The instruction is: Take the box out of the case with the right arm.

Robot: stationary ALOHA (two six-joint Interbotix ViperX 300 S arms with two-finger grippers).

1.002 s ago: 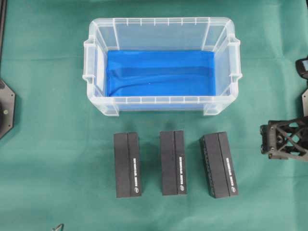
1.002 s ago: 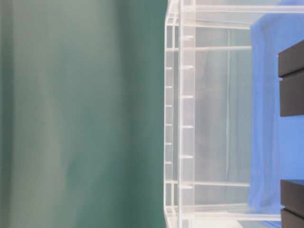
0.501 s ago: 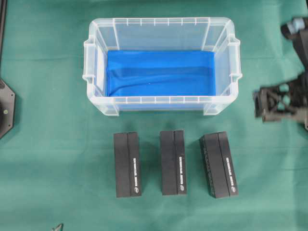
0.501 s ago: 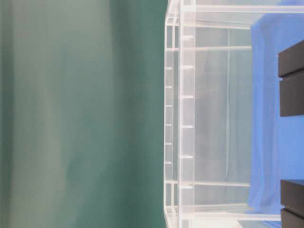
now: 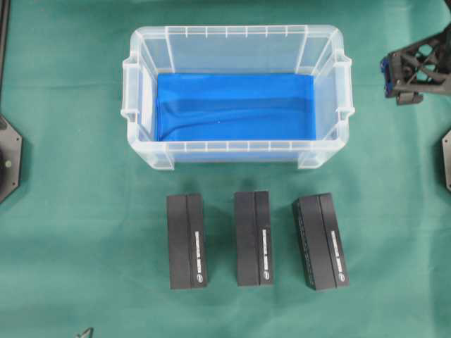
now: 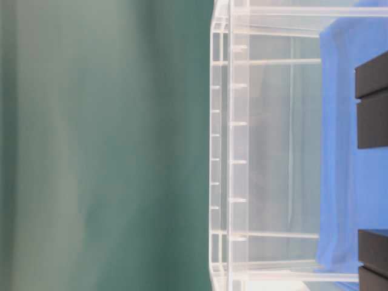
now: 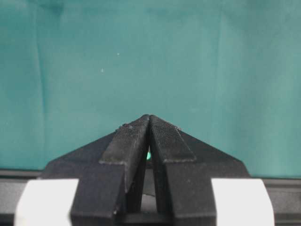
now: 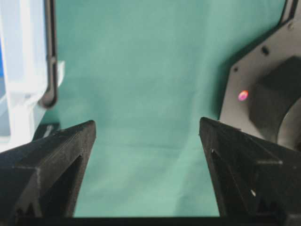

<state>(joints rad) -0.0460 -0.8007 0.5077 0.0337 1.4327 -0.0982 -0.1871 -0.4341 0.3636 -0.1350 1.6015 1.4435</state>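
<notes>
Clear case (image 5: pixel 237 42) at 12 o'clock on green tabletop (image 5: pixel 70 232), three black boxes (image 5: pixel 254 238) at 6, right pincer (image 8: pixel 147 129) gaping wide and empty at 2, left pincer (image 7: pixel 149 123) closed on nothing.

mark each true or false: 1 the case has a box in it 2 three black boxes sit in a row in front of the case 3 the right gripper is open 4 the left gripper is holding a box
1. False: the case holds only its blue lining.
2. True: the three black boxes stand in a row on the green cloth, outside the case.
3. True: the right gripper has its jaws wide apart with nothing between them.
4. False: the left gripper is shut on nothing.
</notes>
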